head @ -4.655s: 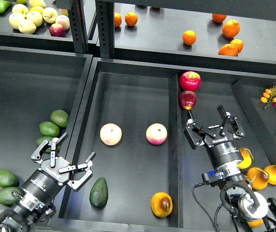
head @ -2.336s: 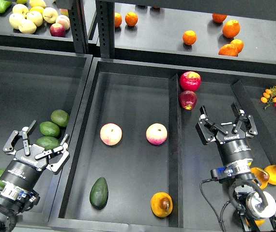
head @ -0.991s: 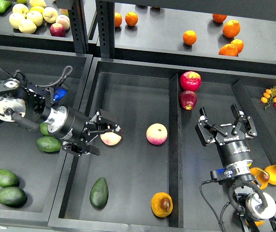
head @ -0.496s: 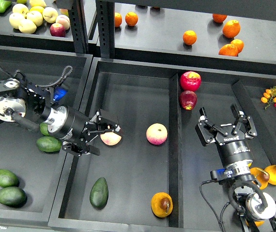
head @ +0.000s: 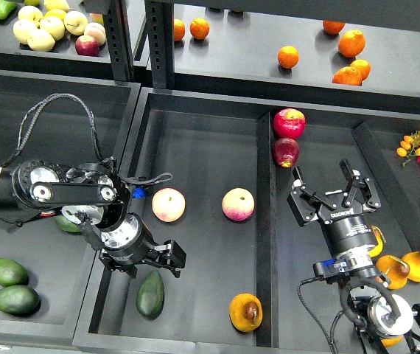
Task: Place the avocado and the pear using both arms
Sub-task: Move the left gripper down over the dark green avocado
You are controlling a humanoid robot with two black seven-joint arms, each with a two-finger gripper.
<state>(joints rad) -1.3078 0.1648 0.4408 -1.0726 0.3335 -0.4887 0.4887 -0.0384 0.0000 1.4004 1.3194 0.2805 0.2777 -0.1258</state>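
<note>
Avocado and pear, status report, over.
Left gripper open, just above avocado. Right gripper open, empty. Pear untouched in tray. Nothing in the way.

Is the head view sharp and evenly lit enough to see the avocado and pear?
Head view: sharp, evenly lit. The avocado is dark on the dark tray, low contrast, just below the left hand; the pear stands out, no glare.
</note>
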